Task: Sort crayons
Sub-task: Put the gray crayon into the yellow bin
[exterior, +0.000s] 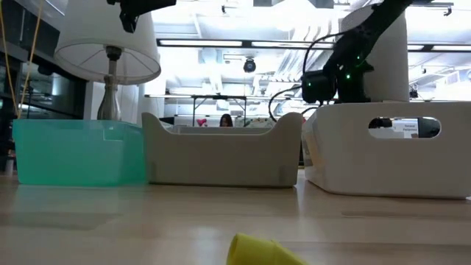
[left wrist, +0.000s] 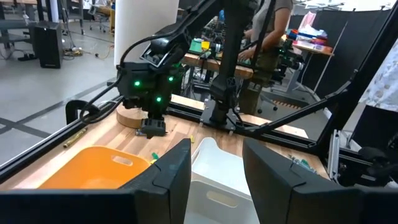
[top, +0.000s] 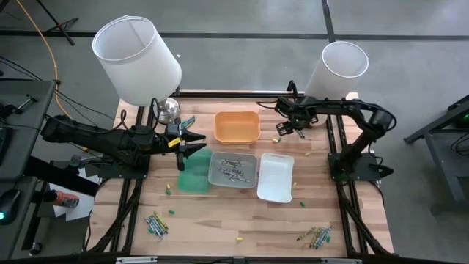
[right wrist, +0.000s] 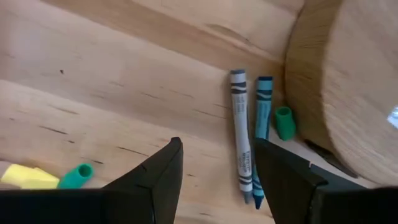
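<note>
The right gripper point(right wrist: 214, 180) hangs released over a grey paper-wrapped crayon point(right wrist: 241, 135) beside a teal one point(right wrist: 261, 118) on the wooden table point(right wrist: 93, 87). Picking seems in hand; next it must descend and clench. The left gripper point(top: 192, 143) waits open above the green plastic tray point(top: 192, 180).

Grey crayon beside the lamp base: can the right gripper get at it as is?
Probably yes. The right gripper hangs open just above the grey crayon, nothing between them. A teal crayon lies tight alongside and the wooden lamp base is close, so it may pinch both.
</note>
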Available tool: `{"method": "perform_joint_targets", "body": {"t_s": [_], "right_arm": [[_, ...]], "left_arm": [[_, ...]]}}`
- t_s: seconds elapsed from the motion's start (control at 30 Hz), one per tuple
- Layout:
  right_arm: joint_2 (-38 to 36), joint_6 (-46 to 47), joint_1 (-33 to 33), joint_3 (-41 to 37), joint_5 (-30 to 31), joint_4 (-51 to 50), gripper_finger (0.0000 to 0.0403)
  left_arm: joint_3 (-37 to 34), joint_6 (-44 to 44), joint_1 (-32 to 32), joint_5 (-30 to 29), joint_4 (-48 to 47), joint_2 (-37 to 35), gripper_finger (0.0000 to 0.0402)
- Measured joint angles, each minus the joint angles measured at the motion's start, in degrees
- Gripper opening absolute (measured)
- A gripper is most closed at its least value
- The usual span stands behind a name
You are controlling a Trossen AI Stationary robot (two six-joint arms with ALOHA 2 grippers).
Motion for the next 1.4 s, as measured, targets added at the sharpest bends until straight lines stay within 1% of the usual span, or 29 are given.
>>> {"method": "perform_joint_targets", "body": {"t_s": [0.1,0.33,0.47,0.67,0.83,0.93,1.1,1.2,1.4], "right_arm": [[0.77,-0.98,-0.51,0.00,-1.45,0.37,0.0193],[1.02,-1.23,-0.51,0.00,-2.23,0.78,0.0193],[1.33,-3.14,-0.51,0.00,-3.48,0.96,0.0193],[3.70,-2.60,-0.74,0.17,-2.13,0.58,0.0193],[4.09,-2.70,0.09,0.17,-0.04,0.58,0.0193],[4.10,-4.44,0.41,0.15,-0.52,0.93,0.0193],[2.74,-7.17,1.72,-0.17,-0.86,2.06,0.0193],[1.06,-7.17,2.46,-0.09,-1.18,2.39,0.0193],[0.42,-4.44,1.88,-0.07,1.75,1.39,0.0193]], "left_arm": [[0.00,-0.03,0.00,0.00,-0.01,0.00,0.0131],[0.00,-0.15,0.00,0.00,-0.02,0.00,0.0131],[0.00,-1.80,0.00,0.00,-0.04,0.00,0.0131],[0.00,-1.97,0.00,0.02,-0.04,0.00,0.0131],[0.00,-2.95,0.00,0.02,-0.04,0.00,0.0131],[0.00,-3.89,0.00,0.00,-0.04,0.00,0.0131],[0.00,-3.91,0.00,0.02,-0.12,0.00,0.0131],[0.00,-3.91,0.00,0.02,-0.42,0.00,0.0131],[0.00,-3.91,0.00,0.01,-1.00,0.02,0.0131]]}}
